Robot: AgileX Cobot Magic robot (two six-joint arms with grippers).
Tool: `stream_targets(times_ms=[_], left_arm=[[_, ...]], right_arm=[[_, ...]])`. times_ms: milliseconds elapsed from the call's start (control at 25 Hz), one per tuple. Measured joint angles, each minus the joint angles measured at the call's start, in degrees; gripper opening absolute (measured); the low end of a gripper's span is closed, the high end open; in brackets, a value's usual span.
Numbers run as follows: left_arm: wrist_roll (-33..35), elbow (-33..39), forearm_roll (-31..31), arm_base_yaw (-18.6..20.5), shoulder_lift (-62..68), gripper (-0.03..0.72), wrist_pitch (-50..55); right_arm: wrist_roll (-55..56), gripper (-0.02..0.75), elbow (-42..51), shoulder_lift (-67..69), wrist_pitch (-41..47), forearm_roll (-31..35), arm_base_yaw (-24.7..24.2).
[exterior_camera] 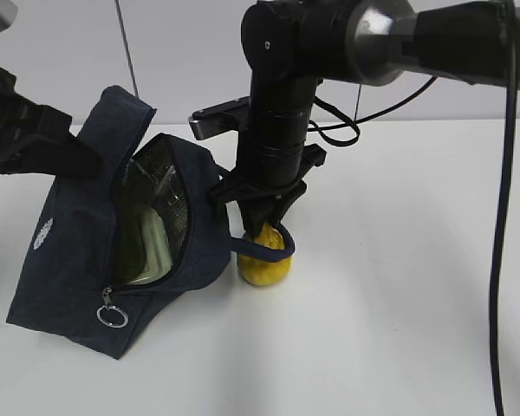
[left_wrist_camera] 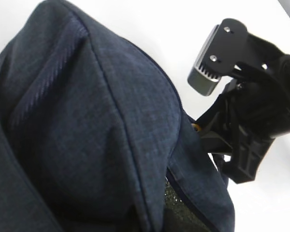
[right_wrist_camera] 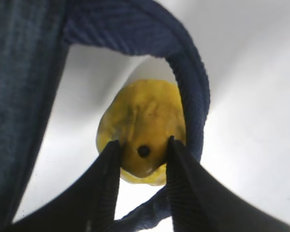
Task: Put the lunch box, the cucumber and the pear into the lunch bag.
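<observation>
The dark navy lunch bag lies on the white table with its mouth open towards the camera, showing silvery lining. The pale green lunch box sits inside it. The yellow pear stands on the table just right of the bag, inside the bag's loop handle. My right gripper points straight down, its two fingers pressed against both sides of the pear's neck; the handle curves round it. My left gripper holds up the bag's flap; its fingers are hidden by fabric. The cucumber does not show.
A metal ring pull hangs at the bag's front corner. The right arm's wrist and camera block stand above the pear, to the right of the bag. White table stretches to the right and front of the pear.
</observation>
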Motion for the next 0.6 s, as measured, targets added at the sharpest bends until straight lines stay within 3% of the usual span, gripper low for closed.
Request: stream_targets(times_ms=[280,600], left_arm=[[0.0,0.0,0.0,0.0,0.0,0.022,0.0],[0.0,0.0,0.0,0.0,0.0,0.022,0.0]], right_arm=[[0.0,0.244,-1.0,-2.0,0.1,-0.1,0.0],[0.9,0.244,-9.1,-2.0,1.0,-1.3,0.0]])
